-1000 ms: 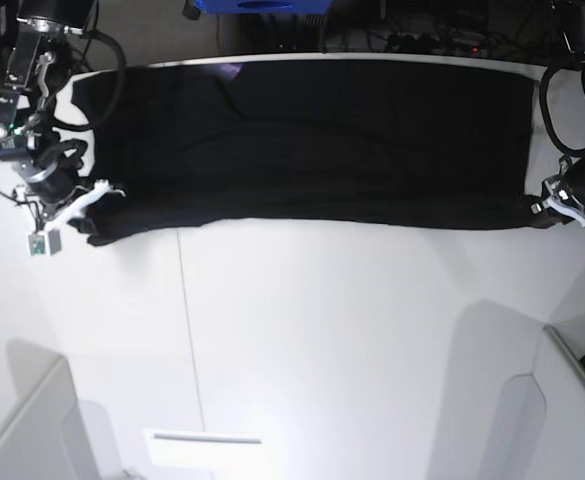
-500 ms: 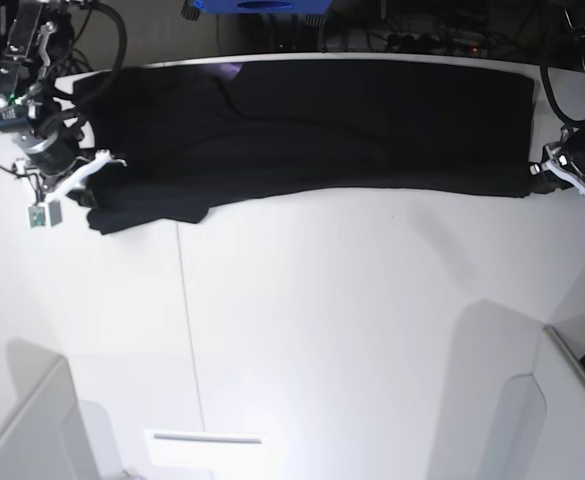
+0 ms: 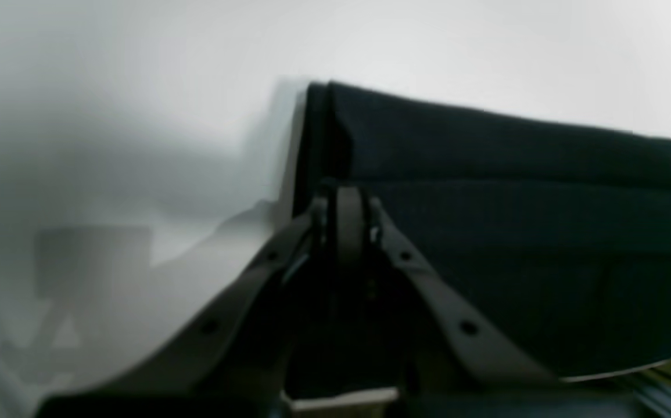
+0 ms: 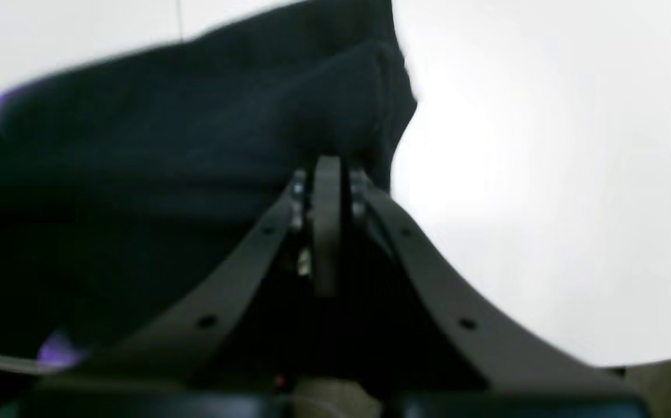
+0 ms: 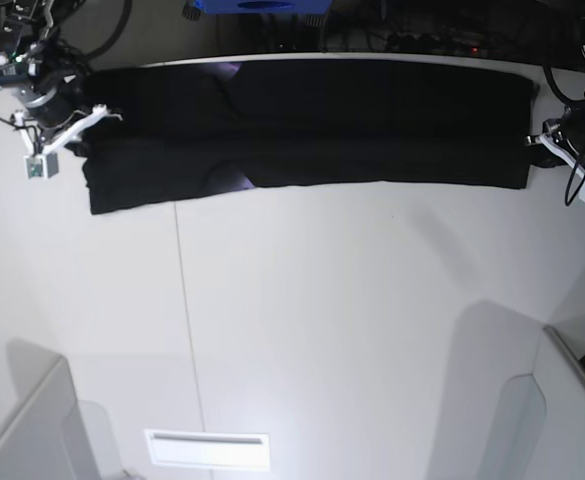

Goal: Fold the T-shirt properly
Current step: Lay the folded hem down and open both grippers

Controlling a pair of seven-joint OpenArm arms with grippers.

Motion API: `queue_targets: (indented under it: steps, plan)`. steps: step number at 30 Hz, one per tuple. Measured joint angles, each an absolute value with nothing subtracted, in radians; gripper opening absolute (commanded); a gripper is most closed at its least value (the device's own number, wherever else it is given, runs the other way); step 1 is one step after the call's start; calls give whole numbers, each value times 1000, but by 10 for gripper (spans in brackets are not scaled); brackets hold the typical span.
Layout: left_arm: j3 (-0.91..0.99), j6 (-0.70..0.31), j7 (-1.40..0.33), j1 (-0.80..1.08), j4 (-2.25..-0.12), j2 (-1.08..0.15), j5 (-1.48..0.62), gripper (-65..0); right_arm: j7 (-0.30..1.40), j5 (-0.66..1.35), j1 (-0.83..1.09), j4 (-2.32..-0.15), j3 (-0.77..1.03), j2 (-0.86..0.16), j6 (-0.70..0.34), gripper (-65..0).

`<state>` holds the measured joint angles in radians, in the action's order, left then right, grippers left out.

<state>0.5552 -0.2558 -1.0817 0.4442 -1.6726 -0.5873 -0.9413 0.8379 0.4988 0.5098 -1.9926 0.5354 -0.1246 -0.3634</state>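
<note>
T-shirt, matte black band (soft), white table

The white surface lies open in front; only the T-shirt spans the far edge, with raised white panels flanking the near corners.

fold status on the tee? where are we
Done: the T-shirt lies as a long band across the far side of the table, one lengthwise fold apparently in. In hand: the left gripper and right gripper are each shut on an end of it. Left: folding the band crosswise into a compact stack.
</note>
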Motion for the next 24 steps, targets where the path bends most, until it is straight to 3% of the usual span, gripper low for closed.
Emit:
queue_targets:
  steps: [24]
  plan:
    - [555,-259,-1067,535,-1674,-586,-942,-650,833,490,620,-1997,551,-49,-429,-650]
